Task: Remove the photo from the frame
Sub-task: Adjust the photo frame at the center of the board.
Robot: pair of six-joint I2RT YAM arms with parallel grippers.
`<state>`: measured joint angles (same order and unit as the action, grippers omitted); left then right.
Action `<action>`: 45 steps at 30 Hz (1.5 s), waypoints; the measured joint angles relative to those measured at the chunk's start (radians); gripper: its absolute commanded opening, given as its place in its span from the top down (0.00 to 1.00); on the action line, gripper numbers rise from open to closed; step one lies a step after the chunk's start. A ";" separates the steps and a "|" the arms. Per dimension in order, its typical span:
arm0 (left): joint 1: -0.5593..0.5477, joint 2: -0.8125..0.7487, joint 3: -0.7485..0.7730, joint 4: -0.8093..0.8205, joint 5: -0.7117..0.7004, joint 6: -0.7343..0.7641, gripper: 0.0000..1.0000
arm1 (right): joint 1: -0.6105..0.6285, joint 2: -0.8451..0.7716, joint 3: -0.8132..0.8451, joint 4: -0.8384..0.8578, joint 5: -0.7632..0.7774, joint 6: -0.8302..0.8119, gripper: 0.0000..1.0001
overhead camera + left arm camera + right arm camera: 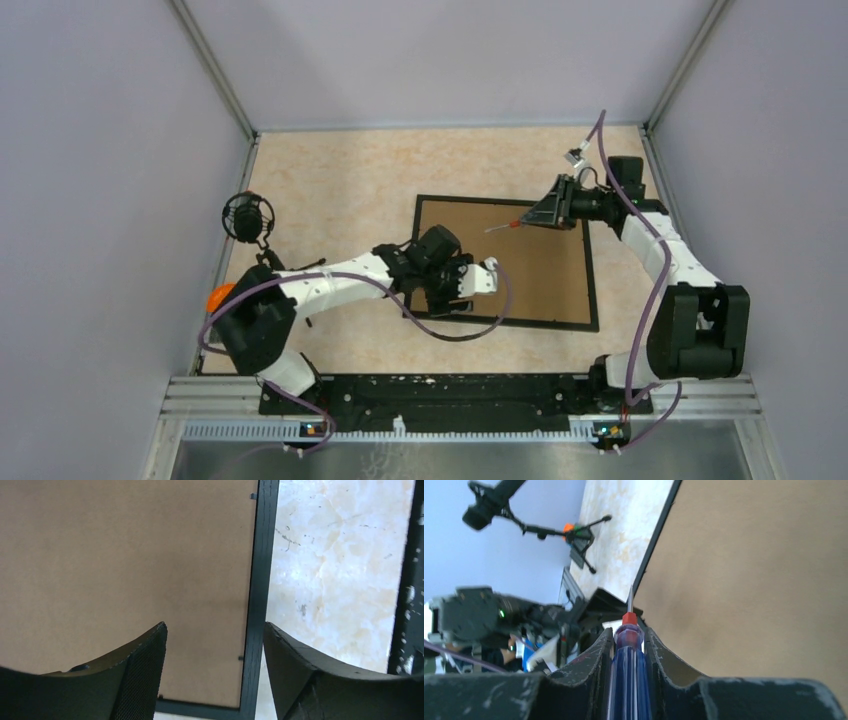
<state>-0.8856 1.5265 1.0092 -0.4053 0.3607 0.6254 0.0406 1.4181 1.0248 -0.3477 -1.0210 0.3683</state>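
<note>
Left gripper (pixel 215 632): I am holding it spread, straddling the frame (pixel 256 580) rail beneath, likely to brace it.
Right gripper (pixel 628 632): I am pinching a screwdriver (pixel 626 680), tip ahead over the backing board (pixel 764 570), probably for prying tabs.
Photo: not showing, presumably under that board.

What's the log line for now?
left gripper: open over thin black rectangular frame edge | right gripper: shut on blue-handled screwdriver | frame: face down, brown board in | photo: not visible

Thin black frame (pixel 540 275) lying flat, face down (brown board back uppermost, seemingly seated inside)
</note>
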 measured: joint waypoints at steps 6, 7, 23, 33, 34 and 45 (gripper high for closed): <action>-0.103 0.138 0.011 0.067 -0.109 -0.024 0.36 | -0.136 -0.011 -0.019 -0.024 -0.013 -0.010 1.00; -0.114 0.157 0.015 0.069 -0.113 -0.026 0.37 | -0.149 -0.018 -0.019 -0.033 -0.016 -0.018 1.00; -0.243 0.386 0.235 0.132 -0.250 -0.294 1.00 | -0.206 -0.037 -0.019 -0.068 -0.027 -0.051 1.00; -0.229 0.509 0.393 0.161 -0.261 -0.407 0.56 | -0.207 -0.037 -0.019 -0.061 0.006 -0.047 1.00; -0.227 0.503 0.381 0.172 -0.254 -0.402 0.47 | -0.207 -0.037 -0.019 -0.063 0.010 -0.053 1.00; 0.009 0.182 0.247 0.052 0.090 -0.378 0.32 | -0.104 -0.035 -0.023 -0.038 0.025 -0.112 1.00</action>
<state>-0.8764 1.7088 1.2560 -0.3534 0.4507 0.2478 -0.0635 1.3830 1.0023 -0.3855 -0.9958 0.2565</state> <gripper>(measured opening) 0.669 0.234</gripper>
